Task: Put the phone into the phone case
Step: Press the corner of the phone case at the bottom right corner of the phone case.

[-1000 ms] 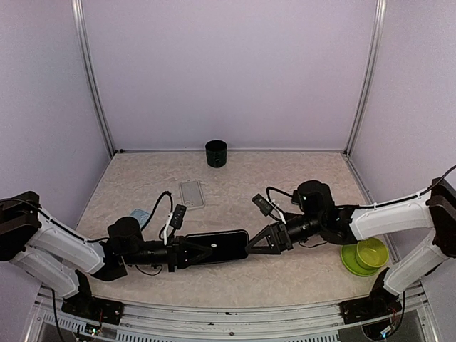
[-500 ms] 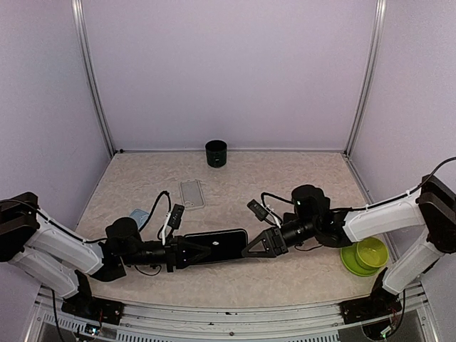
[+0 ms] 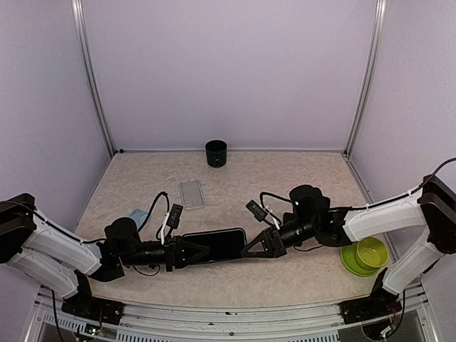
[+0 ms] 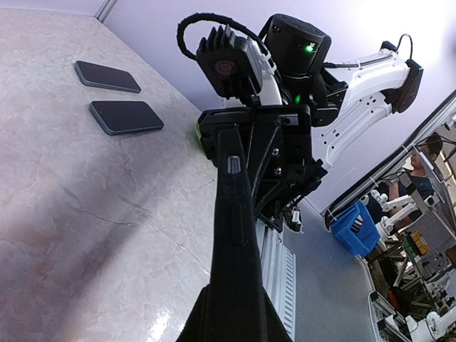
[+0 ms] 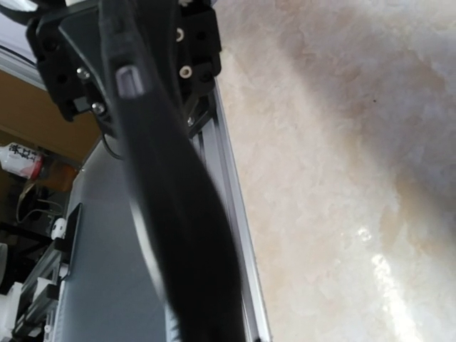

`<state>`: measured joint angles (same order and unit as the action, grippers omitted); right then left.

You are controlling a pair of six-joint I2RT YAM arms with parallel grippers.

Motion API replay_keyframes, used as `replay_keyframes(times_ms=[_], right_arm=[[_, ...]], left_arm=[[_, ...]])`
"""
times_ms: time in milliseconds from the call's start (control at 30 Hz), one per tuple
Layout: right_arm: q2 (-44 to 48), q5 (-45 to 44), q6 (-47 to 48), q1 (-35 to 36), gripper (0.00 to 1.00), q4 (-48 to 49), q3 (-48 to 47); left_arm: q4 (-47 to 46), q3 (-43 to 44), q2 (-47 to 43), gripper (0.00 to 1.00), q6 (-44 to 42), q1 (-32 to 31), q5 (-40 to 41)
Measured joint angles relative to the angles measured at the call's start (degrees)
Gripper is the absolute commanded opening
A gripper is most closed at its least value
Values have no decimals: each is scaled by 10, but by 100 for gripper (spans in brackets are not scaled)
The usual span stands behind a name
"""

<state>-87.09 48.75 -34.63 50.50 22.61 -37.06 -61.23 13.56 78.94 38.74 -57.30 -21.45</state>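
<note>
Phone (image 3: 216, 245): black, glossy, flat slab w/ rounded corners, front-centre of table, spanned between both arms. L gripper (image 3: 198, 251) was clamped on its left end and R gripper (image 3: 251, 249) closed on its right end. In both wrist views it showed edge-on: a thin dark bar w/ a small side button. It was held clear of the surface.

Phone case (image 3: 191, 193): pale, translucent rect. shell lying flat, behind and left of the phone, well apart from it. L wrist cam mount (image 3: 174, 214) & its cable loop sat between the two.

Table (image 3: 285, 171): beige, marbled, stone-look, matte.

Around:
- Dark round cup (image 3: 216, 153) at the back wall, centre.
- Lime-green bowls (image 3: 363, 255), nested, near R forearm.
- Small pale-blue item (image 3: 139, 214) just beside L arm.
- Two dark flat slabs (image 4: 126, 117) lay side by side in L wrist view.
</note>
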Motion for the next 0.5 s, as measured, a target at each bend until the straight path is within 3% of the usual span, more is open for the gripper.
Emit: replay_keyframes(times_ms=[233, 500], right_arm=[[26, -19, 25, 1, 0, -44, -15], [85, -15, 40, 1, 40, -64, -5]], left_arm=[[4, 2, -15, 0, -10, 0, 5], [-2, 12, -24, 0, -26, -4, -6]])
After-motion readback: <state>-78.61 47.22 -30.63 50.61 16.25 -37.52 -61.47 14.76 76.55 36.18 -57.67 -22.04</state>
